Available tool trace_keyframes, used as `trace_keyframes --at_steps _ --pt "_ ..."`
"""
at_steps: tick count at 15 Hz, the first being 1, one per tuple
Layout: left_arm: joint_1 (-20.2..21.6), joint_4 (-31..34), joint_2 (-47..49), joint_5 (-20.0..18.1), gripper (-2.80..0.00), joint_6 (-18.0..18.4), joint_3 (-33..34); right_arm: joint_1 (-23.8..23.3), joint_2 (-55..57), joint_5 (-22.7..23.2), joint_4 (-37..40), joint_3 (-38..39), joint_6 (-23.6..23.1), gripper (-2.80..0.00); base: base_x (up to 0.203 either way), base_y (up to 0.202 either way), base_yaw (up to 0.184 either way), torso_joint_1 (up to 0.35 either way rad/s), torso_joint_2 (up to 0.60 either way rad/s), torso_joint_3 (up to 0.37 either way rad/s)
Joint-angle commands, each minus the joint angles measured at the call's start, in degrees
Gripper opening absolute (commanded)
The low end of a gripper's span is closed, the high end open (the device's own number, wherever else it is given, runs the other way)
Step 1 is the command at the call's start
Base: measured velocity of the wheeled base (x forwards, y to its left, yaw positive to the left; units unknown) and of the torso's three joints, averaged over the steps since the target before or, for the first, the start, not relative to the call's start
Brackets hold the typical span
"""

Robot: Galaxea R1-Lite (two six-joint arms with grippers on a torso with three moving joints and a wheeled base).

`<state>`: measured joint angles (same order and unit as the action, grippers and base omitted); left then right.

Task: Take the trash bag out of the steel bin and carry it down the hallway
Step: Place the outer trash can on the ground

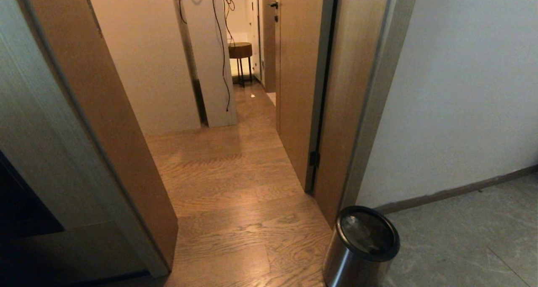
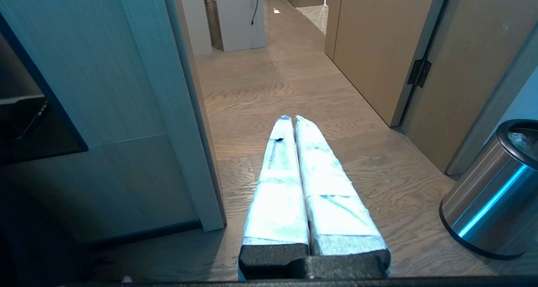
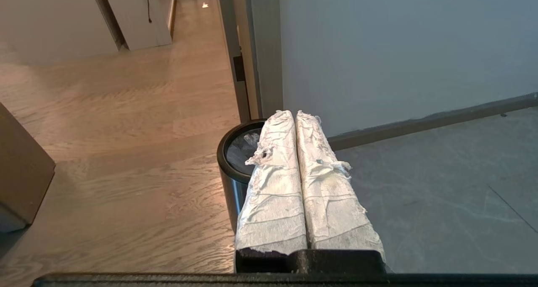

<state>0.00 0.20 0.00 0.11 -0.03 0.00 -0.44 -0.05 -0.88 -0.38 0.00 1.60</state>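
Neither arm shows in the head view. In its own wrist view the left hand [image 2: 291,118] reaches level over the wood-plank floor [image 2: 294,81], its two tape-wrapped fingers [image 2: 279,182] pressed together along their whole length with nothing between them. The right hand [image 3: 293,112] sits likewise in its wrist view, frayed wrapped fingers [image 3: 277,186] closed flat against each other and empty, their tips lying over the rim of the steel bin [image 3: 230,175]. In the head view the steel bin [image 1: 357,253] stands at the lower right of centre, on the seam where the wood planks meet the grey stone-look tiles [image 1: 466,236], close against the door frame [image 1: 370,110]. The trash bag [image 1: 365,232] lies inside it, crinkled and translucent under the black rim. A white wall [image 1: 462,89] with a dark skirting board fills the right of the frame. Beyond the doorway the plank passage runs to the upper centre, past an open wooden door [image 1: 298,81] and a white panel with hanging black cables [image 1: 220,47], to a small round stool [image 1: 240,51].
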Motion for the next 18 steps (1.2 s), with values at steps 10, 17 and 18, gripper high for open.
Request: trace_keyframes --at_steps 10,17,18 --pt "0.0 0.0 0.0 0.1 -2.80 -0.1 0.0 0.0 0.0 0.0 0.0 0.1 0.1 -2.80 0.000 0.000 0.000 0.000 0.00 -0.058" --pt "0.0 0.1 -0.1 0.1 -2.80 0.1 0.0 0.0 0.0 0.2 0.1 0.1 -0.2 -2.80 0.000 0.000 0.000 0.001 0.00 -0.196" --pt "0.0 0.1 -0.1 0.1 -2.80 0.1 -0.1 0.0 0.0 0.2 0.0 0.1 -0.3 -2.80 0.000 0.000 0.000 0.006 0.00 -0.203"
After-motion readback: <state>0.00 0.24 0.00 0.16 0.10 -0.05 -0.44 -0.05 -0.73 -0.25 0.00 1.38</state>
